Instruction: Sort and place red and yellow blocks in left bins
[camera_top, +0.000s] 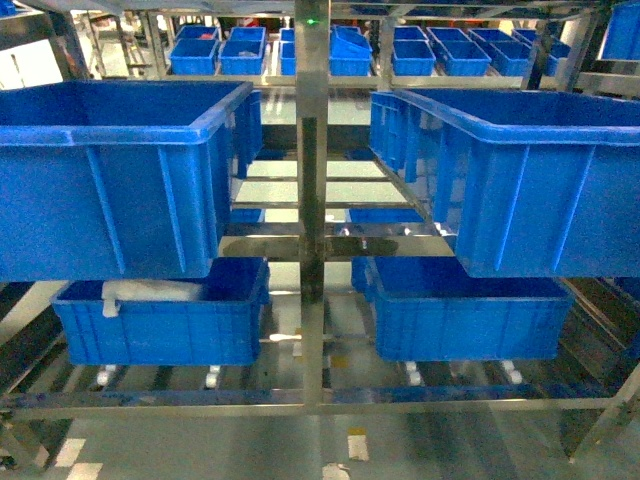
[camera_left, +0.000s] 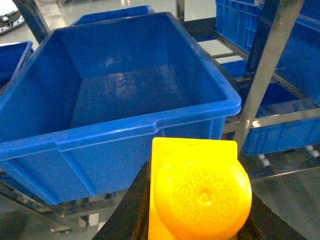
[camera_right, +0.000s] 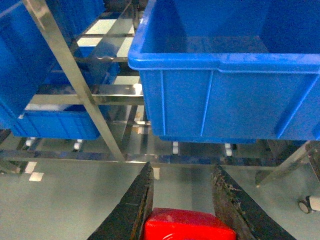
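Observation:
The orange-yellow block (camera_left: 200, 192) fills the bottom of the left wrist view, with my left gripper (camera_left: 196, 186) shut on it, stud facing the camera. It hangs just in front of the near rim of the upper left bin (camera_left: 125, 125), whose inside shows nothing in it. My right gripper (camera_right: 182, 167) is shut on the red block (camera_right: 187, 226), held deep between the black fingers (camera_right: 135, 205), well up in front of the upper right-hand crate (camera_right: 225, 95). In the head view the upper left bin (camera_top: 120, 190) and lower left bin (camera_top: 160, 325) show, but neither gripper does.
A steel rack upright (camera_top: 311, 200) splits the shelves down the middle. Blue crates stand on the right, upper (camera_top: 520, 190) and lower (camera_top: 465, 320). Something white (camera_top: 150, 292) lies in the lower left bin. More small blue crates (camera_top: 220, 50) line the far rack.

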